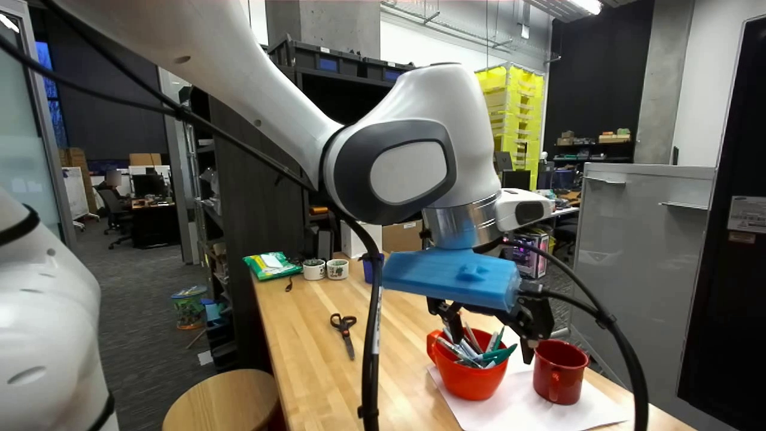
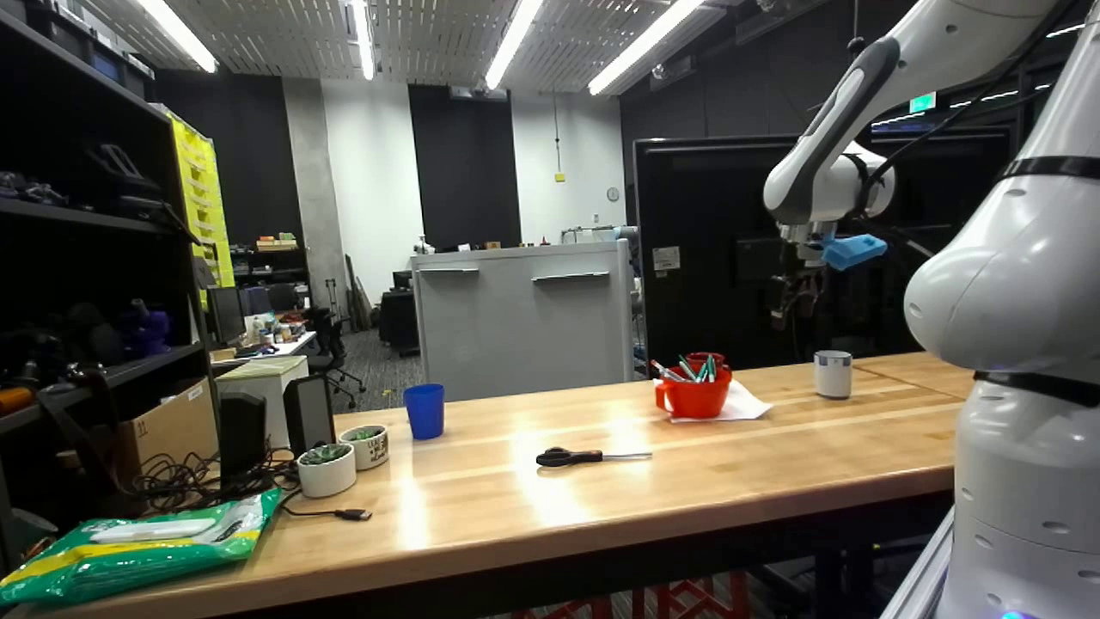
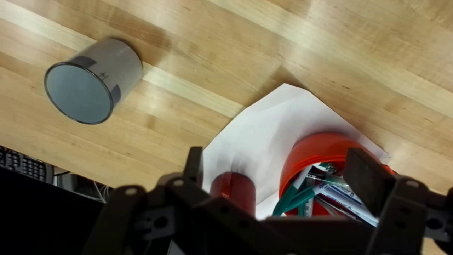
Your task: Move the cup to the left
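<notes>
The cup, small and whitish with bluish patches, stands upright on the wooden table in an exterior view point(image 2: 833, 376), close to the robot's base. In the wrist view the cup point(image 3: 116, 63) is at the upper left, its pale inside showing, well apart from the fingers. It does not show in the exterior view that has the stool. My gripper point(image 3: 281, 170) is open with nothing between its fingers. In an exterior view the gripper point(image 1: 492, 344) hangs over the red bowl and beside the dark red cup. It also shows small and dark in an exterior view point(image 2: 792, 314).
The red bowl point(image 1: 473, 380) full of markers and the dark red cup point(image 1: 561, 371) stand on white paper point(image 3: 263, 120). Scissors point(image 2: 593, 457), a blue cup point(image 2: 424, 413), two small potted plants point(image 2: 326, 473) and a green packet point(image 2: 155, 550) are further along the table. A stool point(image 1: 222, 401) stands beside it.
</notes>
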### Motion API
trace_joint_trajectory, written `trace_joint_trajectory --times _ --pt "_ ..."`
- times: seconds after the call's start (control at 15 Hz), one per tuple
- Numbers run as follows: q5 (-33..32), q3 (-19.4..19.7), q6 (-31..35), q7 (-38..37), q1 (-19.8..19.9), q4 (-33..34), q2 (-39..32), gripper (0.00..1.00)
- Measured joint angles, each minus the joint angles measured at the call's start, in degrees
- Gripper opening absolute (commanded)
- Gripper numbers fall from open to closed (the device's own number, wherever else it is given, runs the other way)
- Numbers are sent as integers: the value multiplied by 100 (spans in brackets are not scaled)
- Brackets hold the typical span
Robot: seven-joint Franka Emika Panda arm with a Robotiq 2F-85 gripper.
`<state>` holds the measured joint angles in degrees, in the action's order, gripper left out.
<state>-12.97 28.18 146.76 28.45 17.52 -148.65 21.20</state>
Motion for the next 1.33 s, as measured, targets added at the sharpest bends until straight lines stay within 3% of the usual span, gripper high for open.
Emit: trace_joint_trajectory --times 0.8,1.13,1.33 --pt "1656 856 -5 1187 25 996 -1362 100" --pt "2328 840 -122 1930 97 1778 -2289 100" --pt "2754 543 -315 2323 373 2297 -2878 100"
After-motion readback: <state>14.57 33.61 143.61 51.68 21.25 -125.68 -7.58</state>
